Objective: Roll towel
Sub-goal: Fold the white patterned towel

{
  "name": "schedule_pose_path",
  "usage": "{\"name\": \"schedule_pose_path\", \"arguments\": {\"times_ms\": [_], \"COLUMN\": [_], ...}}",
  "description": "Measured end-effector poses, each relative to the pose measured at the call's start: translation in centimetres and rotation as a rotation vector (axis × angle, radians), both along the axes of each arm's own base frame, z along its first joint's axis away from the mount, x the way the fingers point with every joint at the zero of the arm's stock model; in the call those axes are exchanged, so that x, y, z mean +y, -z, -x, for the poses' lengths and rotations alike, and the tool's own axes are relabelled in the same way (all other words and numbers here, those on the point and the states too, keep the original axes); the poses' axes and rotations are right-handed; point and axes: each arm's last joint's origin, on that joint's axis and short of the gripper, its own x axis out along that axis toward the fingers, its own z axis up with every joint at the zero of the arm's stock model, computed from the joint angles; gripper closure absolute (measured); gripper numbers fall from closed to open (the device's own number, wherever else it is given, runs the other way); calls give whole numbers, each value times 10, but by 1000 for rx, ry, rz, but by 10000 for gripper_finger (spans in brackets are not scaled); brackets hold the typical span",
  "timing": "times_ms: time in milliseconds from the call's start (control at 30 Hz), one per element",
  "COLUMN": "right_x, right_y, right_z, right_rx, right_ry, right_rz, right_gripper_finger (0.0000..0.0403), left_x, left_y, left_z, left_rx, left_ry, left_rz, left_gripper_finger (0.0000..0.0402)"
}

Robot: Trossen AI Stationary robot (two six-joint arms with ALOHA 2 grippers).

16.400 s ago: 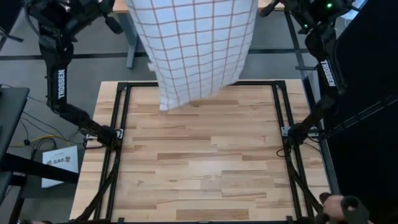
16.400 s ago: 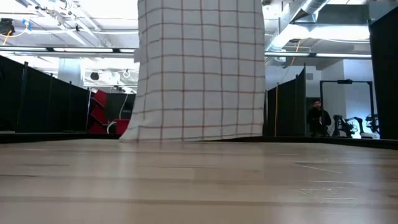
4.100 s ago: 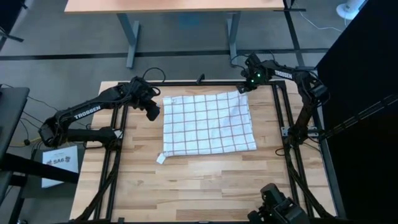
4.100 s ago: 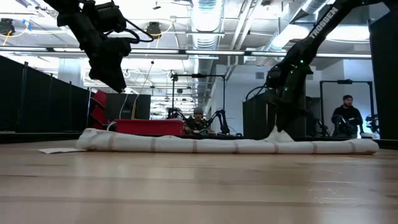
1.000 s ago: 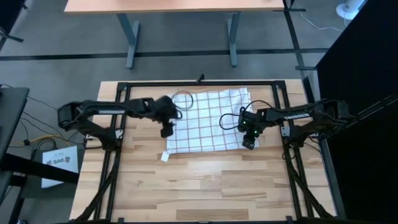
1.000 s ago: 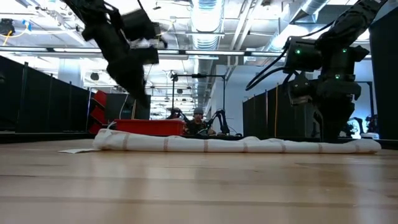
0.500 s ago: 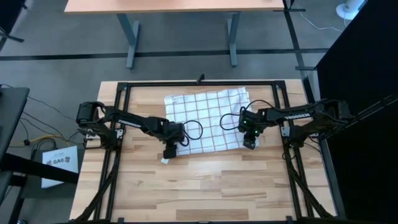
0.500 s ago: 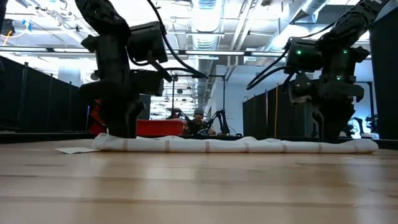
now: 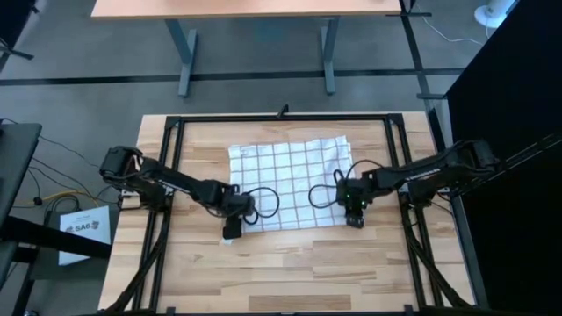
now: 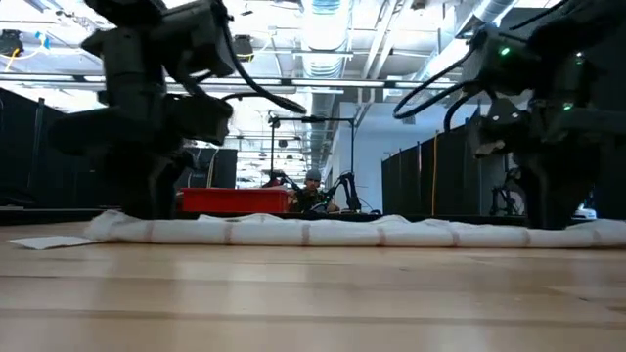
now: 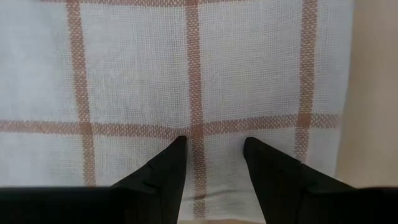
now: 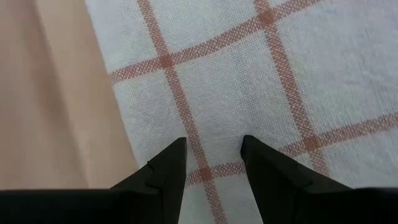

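Cloth: thin white towel (image 9: 288, 186) with a reddish-brown check, spread flat on the wooden table (image 9: 290, 272), nearer the far edge than the near one, roughly centred between the left and right edges.

Towel's near edge: slightly bunched into a low ridge, seen across the low view (image 10: 323, 231).

Tag: small white tab lying on bare wood off the towel's near-left corner (image 10: 34, 242).

Left gripper: down at the near-left corner of the towel (image 9: 232, 230); fingers slightly spread, tips resting on the cloth close to its near edge, astride one check line (image 11: 212, 163); not pinching anything yet.

Right gripper: down at the near-right corner of the towel (image 9: 355, 216); fingers likewise parted a little, tips on the cloth just inside its side edge (image 12: 211, 163); nothing pinched.

Step, by judgement: both grippers pressing on the flat towel and dragging it toward the table's near edge; roll not yet begun.

Risk, grip: thin cloth lying flat on wood, so tips could close on air or skid along the surface and merely push the edge into a wrinkle.

Risk, uneven start: one corner caught and the other missed, or one arm leading, giving a skewed, cone-shaped roll.

Risk, loose core: first turn too slack, so later turns sag open.

Risk, sliding: whole towel dragged toward the far edge instead of curling over itself.

Background: blurred room with dark partitions and a red bin (image 10: 235, 199) beyond the table.
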Motion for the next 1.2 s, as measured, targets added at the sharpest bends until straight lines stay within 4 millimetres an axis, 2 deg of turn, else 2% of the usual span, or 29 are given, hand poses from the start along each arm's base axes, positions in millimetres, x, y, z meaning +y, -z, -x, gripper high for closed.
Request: {"name": "schedule_pose_path", "arguments": {"times_ms": [367,667,867,1100,1200], "right_x": [76,121,130,135,139], "right_y": [11,12,7,-35,-34], "right_z": [-20,-26,-22,-29,-24], "right_rx": [-55,-36,-33,-189,-146], "right_ry": [36,40,33,-60,-89], "right_rz": [-151,-169,-187,-166,-133], "right_gripper_finger": [257,257,257,256,256], "left_x": [-21,-55,-60,-73,-80], "left_y": [-7,-7,-13,-55,-63], "left_z": [27,37,37,19,17], "left_rx": [-40,-91,-72,-81,-98], "left_ry": [-13,12,17,279,354], "left_rz": [-5,9,-3,-47,-31], "left_gripper_finger": [249,249,249,249,249]}}
